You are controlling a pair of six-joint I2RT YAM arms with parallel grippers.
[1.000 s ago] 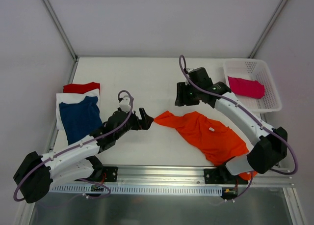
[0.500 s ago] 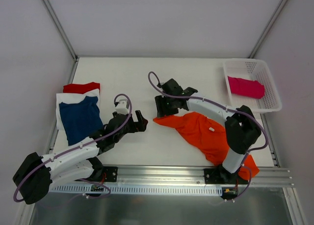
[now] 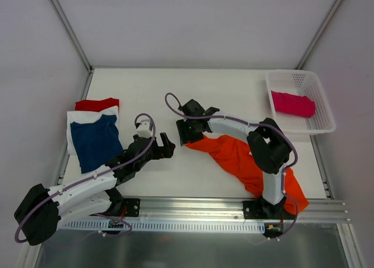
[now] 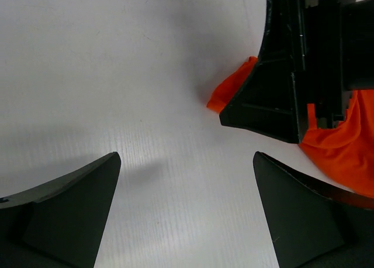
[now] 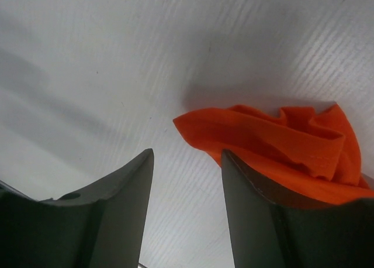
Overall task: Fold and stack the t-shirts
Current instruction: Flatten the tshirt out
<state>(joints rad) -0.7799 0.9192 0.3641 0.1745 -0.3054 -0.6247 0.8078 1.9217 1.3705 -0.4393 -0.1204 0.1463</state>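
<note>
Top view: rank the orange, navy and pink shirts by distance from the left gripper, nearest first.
1. Orange t-shirt: its tip lies just right of the open left gripper, not touching it.
2. Navy t-shirt: to the left, on top of the white t-shirt.
3. Pink t-shirt: far right, inside the basket.
</note>
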